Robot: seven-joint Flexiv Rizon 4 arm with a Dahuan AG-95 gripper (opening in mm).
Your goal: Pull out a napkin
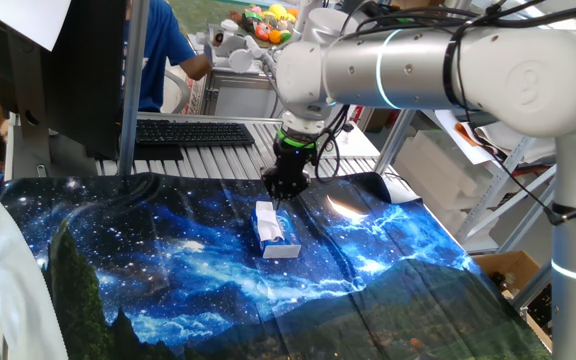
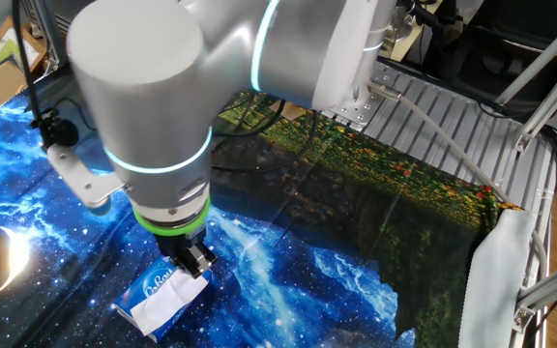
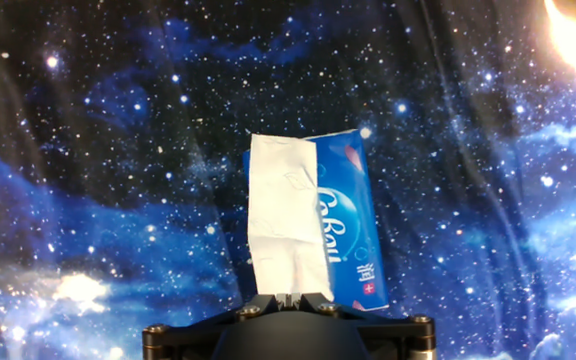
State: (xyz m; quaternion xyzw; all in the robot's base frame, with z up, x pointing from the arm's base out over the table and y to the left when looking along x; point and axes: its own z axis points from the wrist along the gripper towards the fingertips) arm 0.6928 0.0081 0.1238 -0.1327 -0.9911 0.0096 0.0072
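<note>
On the starry blue surface (image 1: 168,270), seen from one fixed view: small blue tissue pack (image 1: 280,243) lying flat near the middle, white napkin (image 1: 267,222) standing up out of it, black gripper (image 1: 280,192) directly above, tips down at the napkin's upper end; too small here to tell the gap between the fingers. From the other fixed view: gripper (image 2: 197,265) hanging under the green-ringed wrist, fingers (image 2: 204,258) drawn close together and still above the near end of the napkin (image 2: 168,301), which drapes slantwise over the tissue pack (image 2: 151,287) and covers most of it. Along the hand view: napkin (image 3: 281,218) running as a long wrinkled strip from the far edge of the tissue pack (image 3: 346,215) straight toward the camera, its near end out of sight below the fingers (image 3: 280,297), closed to a narrow slit and not holding the paper. Long axis of the napkin in line with the pack's length and pointing right at the fingers, so the pull presumably up and away, pack free on the cloth and likely to lift along.
</note>
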